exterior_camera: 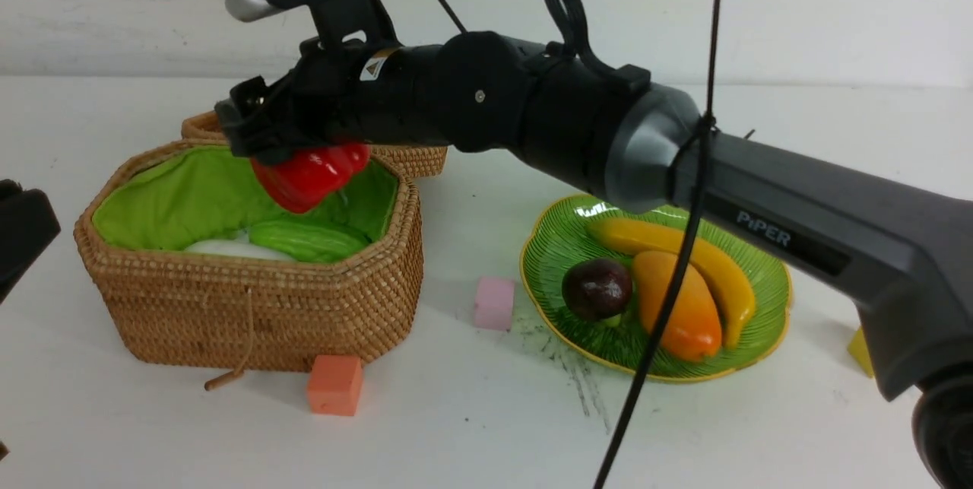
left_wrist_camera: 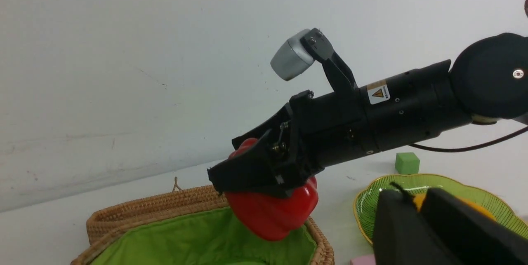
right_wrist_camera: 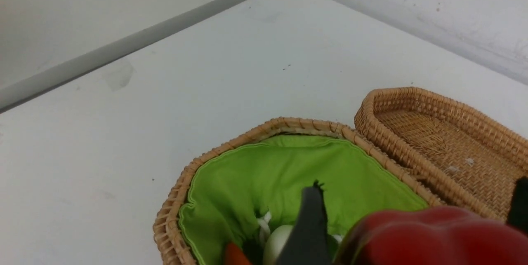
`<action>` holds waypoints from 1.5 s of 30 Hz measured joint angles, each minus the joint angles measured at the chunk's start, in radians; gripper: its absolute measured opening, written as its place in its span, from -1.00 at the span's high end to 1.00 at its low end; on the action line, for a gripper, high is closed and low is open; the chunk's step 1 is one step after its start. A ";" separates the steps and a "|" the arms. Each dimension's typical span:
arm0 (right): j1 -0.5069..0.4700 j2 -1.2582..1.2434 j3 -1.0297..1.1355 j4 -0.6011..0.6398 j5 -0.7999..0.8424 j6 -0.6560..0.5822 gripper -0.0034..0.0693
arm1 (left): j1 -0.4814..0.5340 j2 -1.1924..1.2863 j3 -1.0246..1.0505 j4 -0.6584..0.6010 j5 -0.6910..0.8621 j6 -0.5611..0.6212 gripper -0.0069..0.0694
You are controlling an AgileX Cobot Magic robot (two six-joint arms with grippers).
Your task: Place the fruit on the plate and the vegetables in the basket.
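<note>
Nearest us on the white table [exterior_camera: 471, 428] sits a small orange foam cube [exterior_camera: 334, 385], touching the front wall of the basket, with a pink foam cube [exterior_camera: 494, 303] a little further back between basket and plate; neither belongs to the job, so we leave them be. Then the wide shallow green ribbed plate with its scalloped gold rim [exterior_camera: 771, 276]; on it lie the long yellow banana [exterior_camera: 733, 276], the oval orange-yellow mango [exterior_camera: 688, 314] and the round dark purple mangosteen [exterior_camera: 597, 288], packed side by side; the fruit half looks finished to us. Level with it on our left stands the large octagonal tan wicker basket with bright green lining [exterior_camera: 251, 306], lid swung open behind; inside we see the bumpy green cucumber [exterior_camera: 308, 239] and the white radish [exterior_camera: 236, 249], and the right wrist view shows an orange tip [right_wrist_camera: 236, 254] that is probably the carrot. Above the basket's far-right part hangs our right gripper [exterior_camera: 293, 154], jaws clamped on the glossy red bell pepper [exterior_camera: 312, 173], smooth, lobed and shiny, clear of the lining; we judge this the last vegetable, with only lowering and letting go left. Our left gripper [left_wrist_camera: 416, 207] shows only as dark fingers close to its own camera; it stands nearly shut.
</note>
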 joint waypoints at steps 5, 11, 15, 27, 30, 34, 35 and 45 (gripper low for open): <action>0.000 0.000 0.000 0.000 -0.004 0.000 -0.76 | 0.000 0.000 0.000 0.000 0.001 0.000 0.60; 0.000 -0.001 0.000 -0.007 0.003 0.000 -0.69 | 0.000 0.000 0.000 0.001 0.001 0.000 0.60; 0.000 -0.034 0.001 -0.030 0.085 -0.011 -0.59 | 0.000 0.000 0.000 0.001 0.001 0.000 0.59; -0.010 -0.420 0.002 -0.296 0.854 0.135 0.65 | 0.000 0.000 0.000 -0.036 0.169 0.000 0.59; -0.014 -0.505 0.000 -0.412 0.976 0.256 0.93 | 0.000 0.000 0.000 -0.101 0.237 0.000 0.65; -0.018 -0.629 0.053 -0.530 0.993 0.417 0.94 | 0.000 -0.006 0.000 -0.162 0.279 0.000 0.85; -0.018 -0.681 0.087 -0.546 0.993 0.448 0.94 | 0.000 -0.015 0.000 -0.166 0.287 0.000 0.85; -0.018 -1.163 0.621 -0.574 1.004 0.698 0.92 | 0.000 -0.236 0.001 -0.078 0.368 -0.080 0.85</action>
